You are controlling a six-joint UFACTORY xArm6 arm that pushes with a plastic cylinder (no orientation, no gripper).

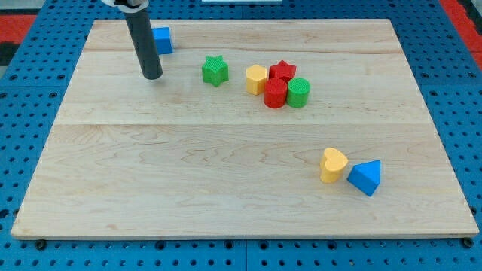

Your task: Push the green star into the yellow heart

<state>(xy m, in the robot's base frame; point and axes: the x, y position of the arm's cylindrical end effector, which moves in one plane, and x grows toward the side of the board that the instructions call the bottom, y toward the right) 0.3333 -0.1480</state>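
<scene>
My tip (pixel 152 77) sits on the tabletop (pixel 188 188) to the view's left of the green star (pixel 215 71), near but clear of it. Blue block (pixel 162 40) is just up-right of the rod, partly hidden behind it. End effector is a bare rod, so nothing to open, close or grip.

The star is left of the yellow block (pixel 256 79), with a small gap between them. Touching that block on its right: red star (pixel 283 71), red cylinder (pixel 276 93), with the green cylinder (pixel 298 92) just beyond them.

Yellow heart (pixel 333 165) is well down-right of the star, with a blue triangle (pixel 365 178) touching its right side.

Risks: pushing straight right from here would ram the star into the cluster and scatter it. My tip probably needs to get up-left of the star first. An off-centre push would spin the star off line. Overshoot would shove the heart into the triangle.
</scene>
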